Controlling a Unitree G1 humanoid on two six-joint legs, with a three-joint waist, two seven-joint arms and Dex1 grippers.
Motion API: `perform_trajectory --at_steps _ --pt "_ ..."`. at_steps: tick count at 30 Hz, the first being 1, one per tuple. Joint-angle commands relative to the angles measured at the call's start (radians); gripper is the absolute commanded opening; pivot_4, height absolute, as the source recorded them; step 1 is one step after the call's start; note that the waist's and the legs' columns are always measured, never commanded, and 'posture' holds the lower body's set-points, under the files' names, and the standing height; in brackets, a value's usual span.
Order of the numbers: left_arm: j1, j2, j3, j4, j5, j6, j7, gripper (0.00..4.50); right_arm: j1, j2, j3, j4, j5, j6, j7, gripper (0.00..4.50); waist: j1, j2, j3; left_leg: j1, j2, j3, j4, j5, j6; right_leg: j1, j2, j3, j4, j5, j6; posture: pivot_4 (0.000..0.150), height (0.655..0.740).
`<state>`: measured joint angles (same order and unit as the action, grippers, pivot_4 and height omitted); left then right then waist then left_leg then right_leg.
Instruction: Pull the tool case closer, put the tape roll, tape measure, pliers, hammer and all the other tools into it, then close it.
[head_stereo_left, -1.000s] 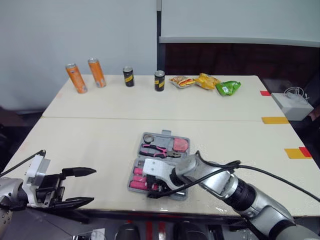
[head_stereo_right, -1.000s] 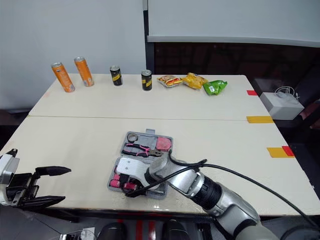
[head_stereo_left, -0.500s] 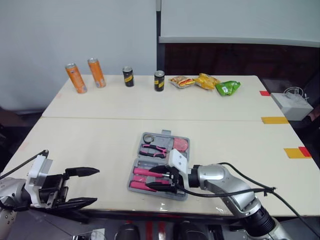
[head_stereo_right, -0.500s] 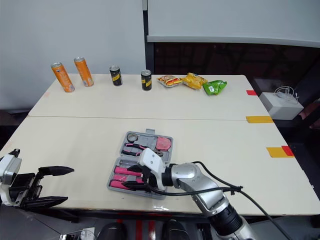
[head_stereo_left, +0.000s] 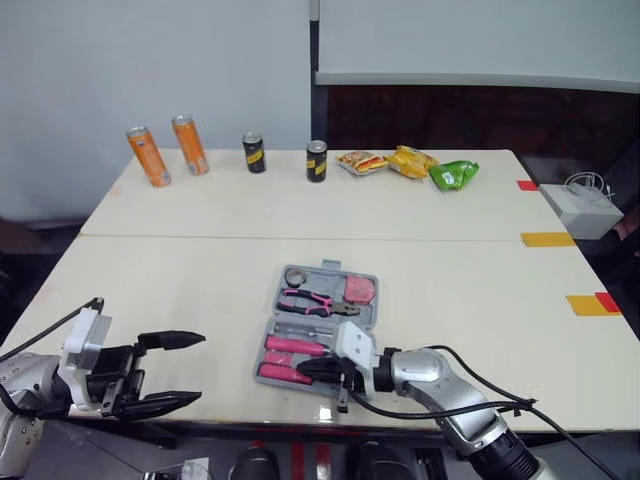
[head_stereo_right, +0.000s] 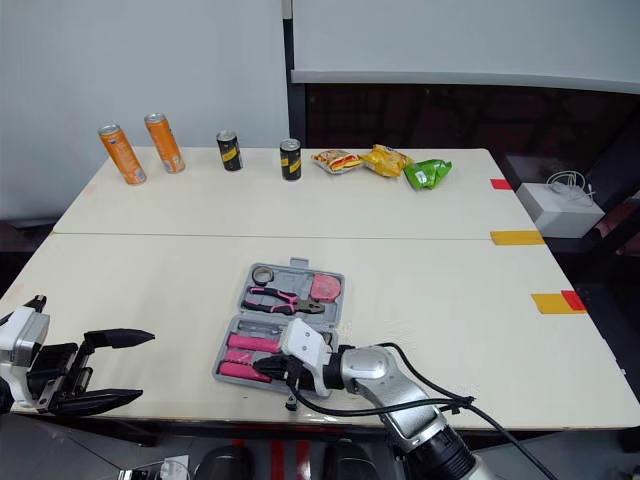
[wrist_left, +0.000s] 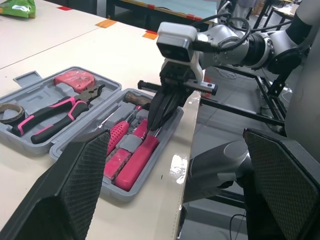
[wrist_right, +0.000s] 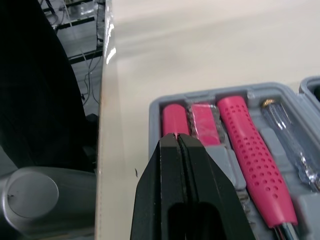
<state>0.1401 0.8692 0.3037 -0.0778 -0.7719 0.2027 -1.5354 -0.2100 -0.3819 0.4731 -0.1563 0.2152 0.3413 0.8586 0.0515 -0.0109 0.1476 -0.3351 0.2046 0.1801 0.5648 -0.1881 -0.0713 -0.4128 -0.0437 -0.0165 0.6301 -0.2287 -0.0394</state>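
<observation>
The grey tool case lies open near the table's front edge. Its far half holds a tape roll, pink-handled pliers and a red tape measure. Its near half holds pink-handled tools. My right gripper is shut with nothing between its fingers. Its tip is over the front pink-handled tool in the case's near half. The left wrist view also has this right gripper at that tool. My left gripper stands open off the table's front left, well apart from the case.
Along the table's back edge stand two orange cans and two black cans, beside snack packets and a green bag. A white box sits off the right side. The table's front edge runs close by the case.
My right gripper has shut from partly open and stayed over the case's near half. The left gripper stays open in place.
</observation>
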Motion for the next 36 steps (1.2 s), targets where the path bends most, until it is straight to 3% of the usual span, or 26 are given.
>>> perform_trajectory --at_steps 1,12,16,25,28,36 --pt "-0.002 -0.003 0.007 -0.021 0.000 0.004 -0.023 4.50 0.000 0.012 -0.001 0.014 -0.018 -0.045 0.005 0.05 0.000 0.000 0.000 0.000 0.000 0.000 0.000 0.000 0.000 0.000 0.000 0.000 0.000 0.000 0.000 0.150 0.7400" --pt "0.014 -0.007 0.014 -0.026 0.008 0.003 -0.023 4.50 0.002 0.009 0.063 0.102 -0.122 -0.063 0.009 0.05 0.000 -0.001 0.000 0.000 0.000 0.000 -0.001 0.000 0.000 0.000 0.000 0.000 -0.001 0.000 0.000 0.150 0.7400" --pt "0.024 -0.009 0.020 -0.026 0.010 0.001 -0.023 4.50 -0.006 -0.013 0.109 0.175 -0.190 -0.002 0.006 0.05 -0.001 -0.002 -0.002 0.002 0.000 0.001 -0.002 0.000 0.000 0.003 0.000 0.000 -0.001 0.000 0.000 0.150 0.7400" --pt "0.039 -0.014 0.023 -0.031 0.009 -0.002 -0.016 4.50 -0.026 -0.036 0.169 0.216 -0.189 0.235 0.062 0.05 0.000 -0.001 -0.011 0.010 0.000 0.001 -0.002 0.000 0.000 0.010 0.000 0.000 0.000 -0.003 0.005 0.150 0.7400" --pt "0.042 -0.017 0.023 -0.032 0.011 -0.004 -0.014 4.50 -0.026 -0.037 0.180 0.220 -0.200 0.242 0.068 0.05 0.002 -0.001 -0.014 0.021 -0.001 0.001 -0.004 0.000 0.000 0.021 0.000 0.001 -0.002 -0.007 0.008 0.150 0.7400" --pt "0.036 -0.030 0.016 -0.026 0.019 -0.005 -0.008 4.50 -0.032 -0.021 0.154 0.225 -0.203 0.146 0.046 0.05 0.000 -0.001 -0.024 0.021 -0.001 0.001 -0.008 -0.001 0.000 0.021 0.000 0.001 -0.005 -0.008 0.008 0.150 0.7400"
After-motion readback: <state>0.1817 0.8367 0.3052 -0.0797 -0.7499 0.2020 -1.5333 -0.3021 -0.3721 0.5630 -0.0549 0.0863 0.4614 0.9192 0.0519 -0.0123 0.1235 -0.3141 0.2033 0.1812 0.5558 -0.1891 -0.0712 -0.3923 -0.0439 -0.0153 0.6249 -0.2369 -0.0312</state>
